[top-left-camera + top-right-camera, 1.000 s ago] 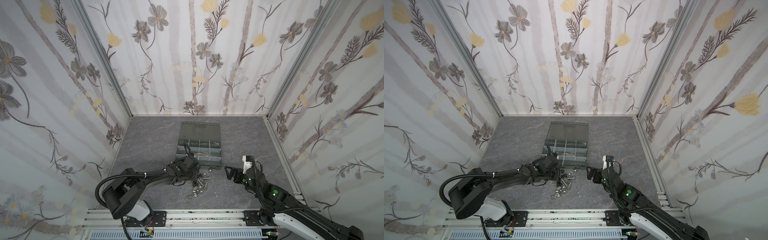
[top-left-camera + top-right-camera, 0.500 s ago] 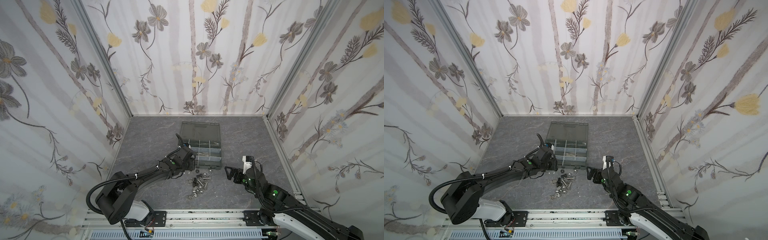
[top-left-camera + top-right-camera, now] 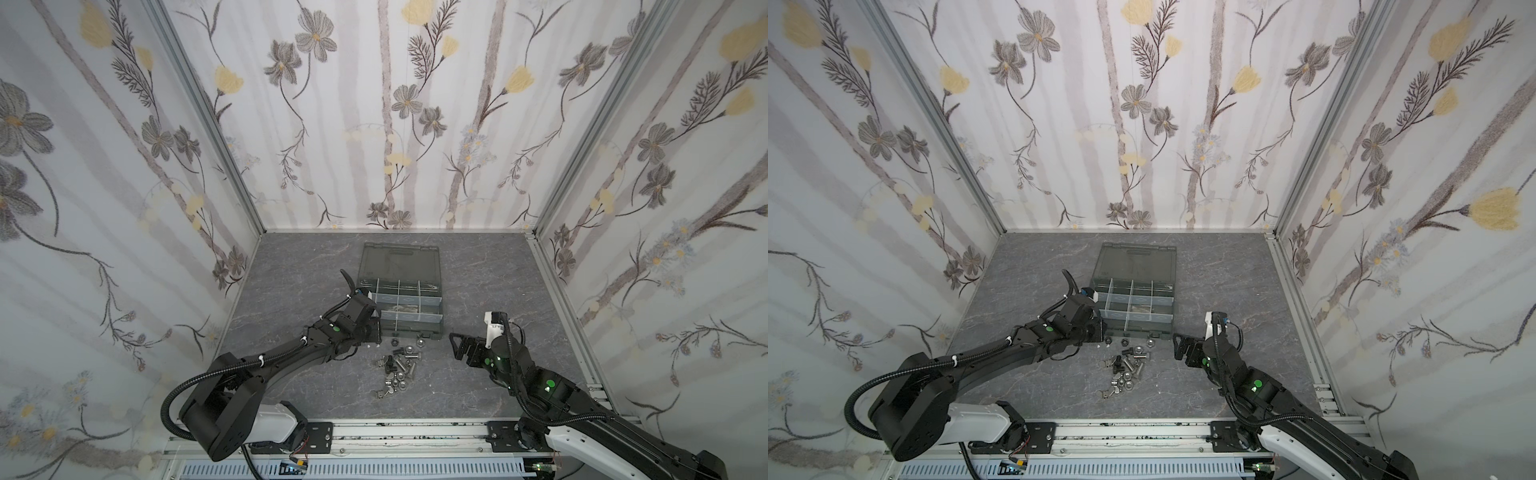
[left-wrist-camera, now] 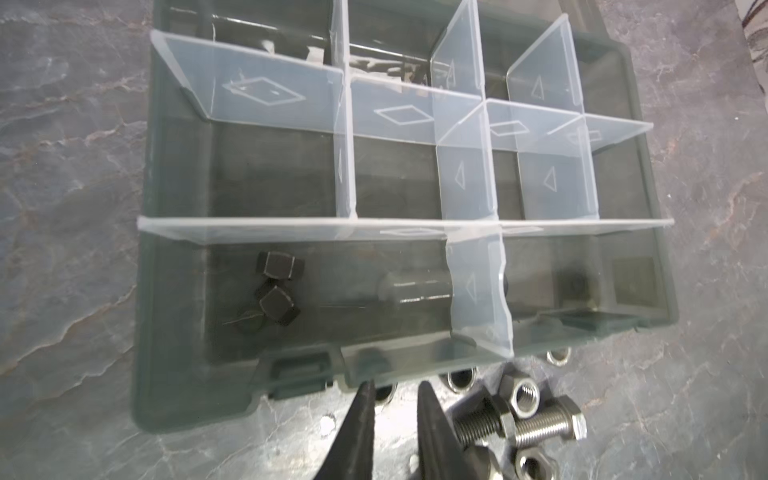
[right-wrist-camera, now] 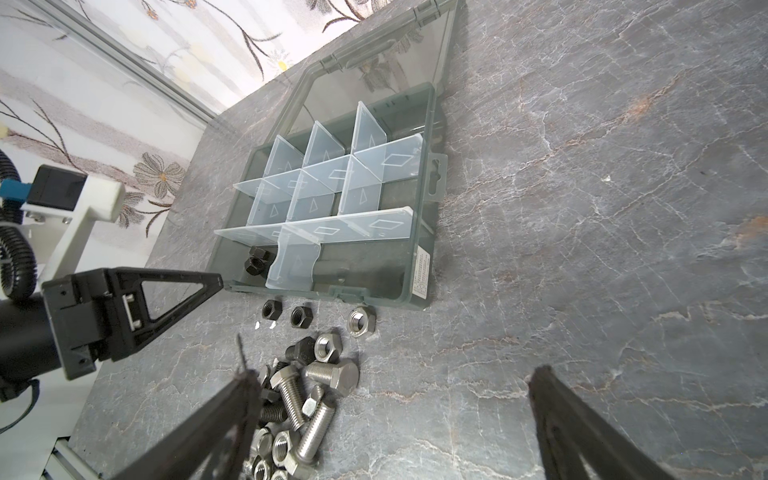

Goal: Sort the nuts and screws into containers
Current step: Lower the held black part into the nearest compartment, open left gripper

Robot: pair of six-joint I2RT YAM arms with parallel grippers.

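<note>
Seemingly sits between picks, left hand [image 4: 395, 386] barely parted, empty, at the case [image 4: 174, 395] front, right hand [image 5: 395, 370] wide, empty; next calls for pinching one of the nuts [image 4: 519, 397] off the table [image 4: 62, 208] nearby.

Organiser case [image 3: 415, 329], lid [image 3: 399, 264] open — screws [image 3: 402, 365], nuts [image 3: 420, 342] heaped just before it

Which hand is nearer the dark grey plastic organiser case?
Left. The left hand by the case, at its near left corner; right hand clear of its near right corner.
</note>
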